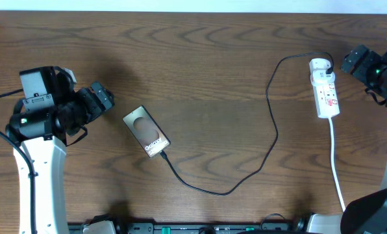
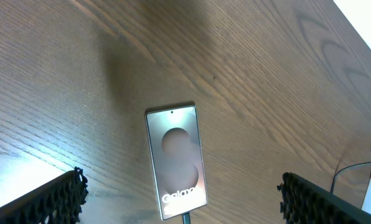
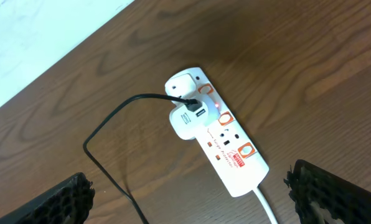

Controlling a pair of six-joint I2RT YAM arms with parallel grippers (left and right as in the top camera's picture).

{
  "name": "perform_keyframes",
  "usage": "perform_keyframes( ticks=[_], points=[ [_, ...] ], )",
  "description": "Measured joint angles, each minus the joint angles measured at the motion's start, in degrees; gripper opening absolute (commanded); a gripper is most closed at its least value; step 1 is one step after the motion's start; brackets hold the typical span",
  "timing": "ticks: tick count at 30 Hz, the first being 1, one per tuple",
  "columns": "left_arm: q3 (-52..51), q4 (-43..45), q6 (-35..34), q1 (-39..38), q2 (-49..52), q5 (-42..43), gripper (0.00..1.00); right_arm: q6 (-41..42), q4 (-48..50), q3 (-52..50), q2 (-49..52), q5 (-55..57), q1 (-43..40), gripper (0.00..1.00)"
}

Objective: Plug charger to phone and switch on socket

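The dark wooden bench (image 1: 200,58) fills all views, and its far edge is seen only as a pale strip. The left hand (image 1: 104,99) hangs over the left side, just beside the phone. In its wrist view the two fingers (image 2: 61,199) are spread wide, holding nothing, and only their tips show at the lower corners. The right hand (image 1: 349,62) is at the far right, near the socket, also spread and empty; the arm behind it is cut off by the frame. The charger (image 1: 274,130) runs in a long loop from the socket to the lettered end of the phone. The socket (image 1: 324,88) lies on the right, and its white cord (image 1: 336,169) leaves toward the near edge. A white adapter (image 3: 188,117) sits in it. The position of its switches I cannot tell. The phone (image 1: 147,132) lies flat, screen up, left of centre. The plug tip meets its end, but this joint is too small overhead and cut off in the left wrist view.
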Motion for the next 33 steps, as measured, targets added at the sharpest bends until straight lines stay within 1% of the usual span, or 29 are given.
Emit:
perform_keyframes(
  ticks=[9, 14, 16, 18, 19, 20, 22, 24, 27, 30, 31, 33],
  points=[
    [0.0, -1.49, 0.0, -0.02, -0.76, -0.61, 0.98, 0.02, -0.02, 0.0, 0.0, 0.02, 0.0, 0.99],
    [-2.71, -0.33, 0.02, -1.88, -8.31, -5.84, 0.98, 0.02, -0.13, 0.0, 0.0, 0.02, 0.0, 0.99],
    [-7.85, 4.02, 0.0, -4.98, -13.86, -9.86, 0.98, 0.04, -0.11, 0.0, 0.0, 0.17, 0.0, 0.99],
    [-15.23, 12.92, 0.0, -9.2, -19.47, -13.99, 0.98, 0.04, -0.2, 0.0, 0.0, 0.22, 0.0, 0.99],
    [-20.06, 20.11, 0.04, -11.52, -22.47, -16.09, 0.98, 0.04, -0.24, -0.02, 0.0, 0.28, 0.0, 0.99],
    [-26.86, 30.21, 0.0, -14.51, -26.6, -18.49, 0.98, 0.04, -0.24, -0.02, 0.0, 0.22, 0.0, 0.99],
    [-36.33, 44.28, 0.09, -17.55, -32.72, -21.11, 0.98, 0.07, -0.26, -0.02, 0.0, 0.2, 0.0, 0.99],
    [-44.39, 55.98, 0.59, -19.02, -38.75, -22.47, 0.98, 0.04, -0.39, -0.04, 0.0, 0.2, 0.0, 0.99],
    [-54.93, 69.09, 2.82, -19.45, -47.08, -23.89, 0.98, 0.04, -0.48, -0.04, 0.02, 0.2, 0.0, 0.99],
    [-62.25, 73.77, 5.88, -19.56, -54.01, -24.39, 0.98, 0.07, -0.48, -0.04, 0.02, 0.2, 0.0, 0.99],
    [-64.04, 73.75, 6.88, -19.56, -56.39, -24.41, 0.98, 0.04, -0.5, -0.04, 0.02, 0.17, 0.0, 0.99],
    [-65.99, 70.2, 8.76, -19.56, -60.52, -24.39, 0.98, 0.07, -0.57, -0.04, 0.02, 0.2, 0.0, 0.99]
  ],
)
